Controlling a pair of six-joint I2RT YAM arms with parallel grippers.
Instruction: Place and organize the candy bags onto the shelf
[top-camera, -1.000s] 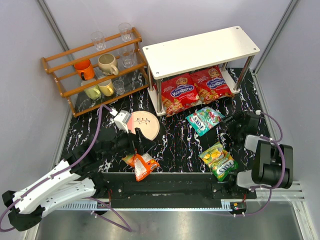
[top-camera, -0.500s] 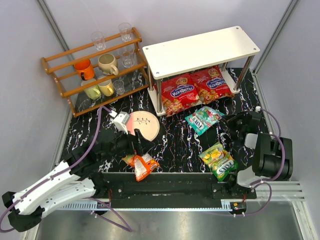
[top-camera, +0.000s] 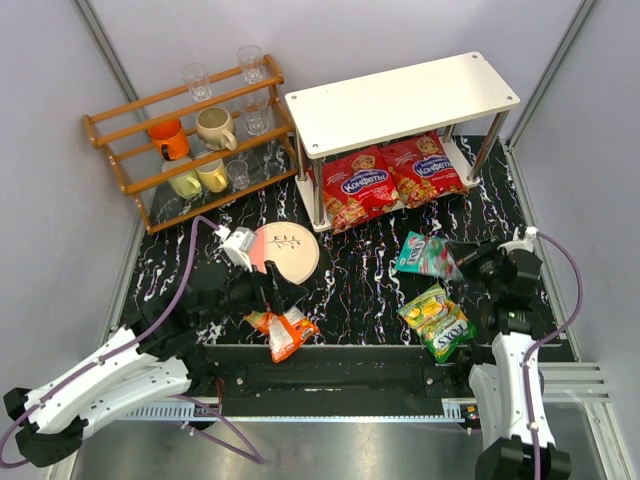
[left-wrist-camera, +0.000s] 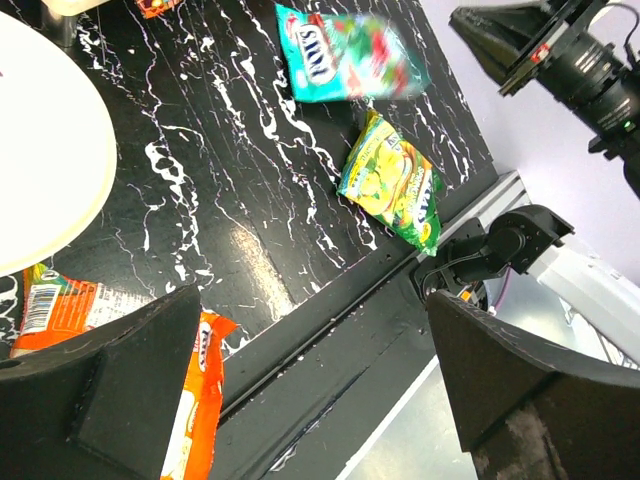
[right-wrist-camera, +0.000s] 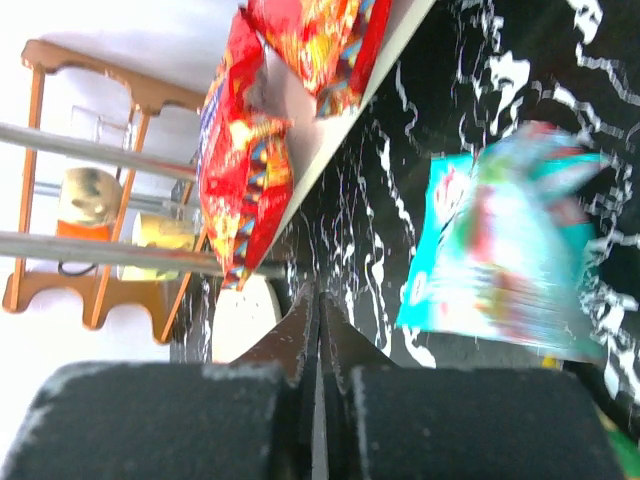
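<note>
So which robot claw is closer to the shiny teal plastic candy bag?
Right. The right gripper sits just beside the shiny teal plastic candy bag. The left gripper is far off to the left, open above the small orange plastic packet.

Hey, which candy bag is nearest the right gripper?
The teal bag, right beside the right gripper. The yellow-green bag lies farther off, and the orange bag sits over by the left gripper.

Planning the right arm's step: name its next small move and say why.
Probably open the right gripper and re-aim at the teal bag: the wrist view shows its jaws shut together, the bag beside them, seemingly not pinched.
</note>
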